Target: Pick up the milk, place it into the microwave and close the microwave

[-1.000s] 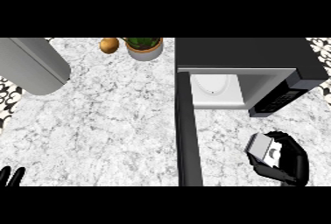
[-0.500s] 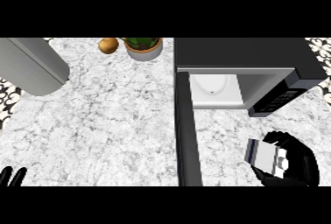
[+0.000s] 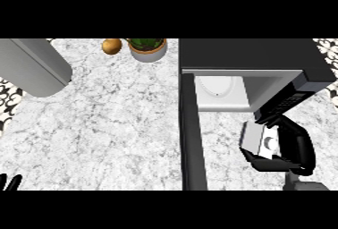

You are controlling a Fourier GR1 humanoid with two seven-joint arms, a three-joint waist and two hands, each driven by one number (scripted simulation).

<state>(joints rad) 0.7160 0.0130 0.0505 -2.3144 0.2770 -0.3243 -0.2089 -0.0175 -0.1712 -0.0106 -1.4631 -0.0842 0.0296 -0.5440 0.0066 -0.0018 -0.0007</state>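
We see a marble bench [image 3: 112,129]; our right hand [image 3: 290,152], fingers curled round the milk [image 3: 259,141], its long axis toward the open microwave [image 3: 264,67].

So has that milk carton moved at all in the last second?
Yes. The milk carton, held in the right hand, has moved up the view toward the open microwave, closer to its control panel than before.

One view only here, the head view, looking steeply down from above onto the marble desk [image 3: 119,125]. It faces forward: the microwave [image 3: 254,56] sits at upper right, its open door [image 3: 191,134] running down the middle, and the right hand [image 3: 293,150] comes in from the lower edge. Fairly close in, with desk filling the frame.
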